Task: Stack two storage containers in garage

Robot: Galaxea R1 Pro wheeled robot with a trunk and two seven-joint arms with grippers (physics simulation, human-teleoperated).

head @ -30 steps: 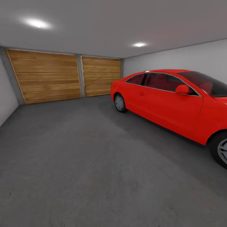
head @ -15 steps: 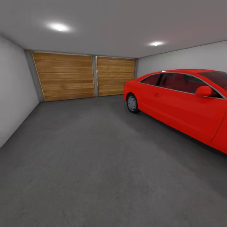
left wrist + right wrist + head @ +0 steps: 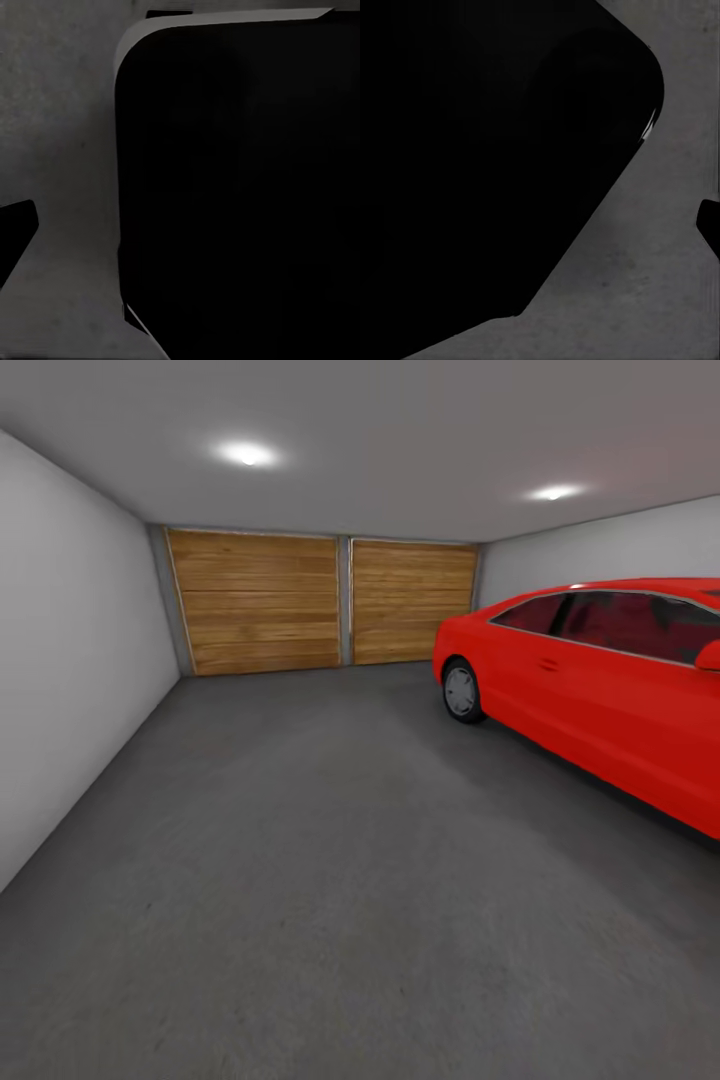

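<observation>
The head view looks down the garage, with dark grey concrete floor point(image 3: 330, 860) stretching to two wooden doors point(image 3: 320, 600) at the far end, a red car point(image 3: 610, 690) parked on the right and a pale wall point(image 3: 70, 650) on the left; gripper jaws cannot be told.

No writing, label, brand or number can be read anywhere: the red car point(image 3: 610, 700), the wooden garage doors point(image 3: 320, 600) and the walls are plain.
</observation>
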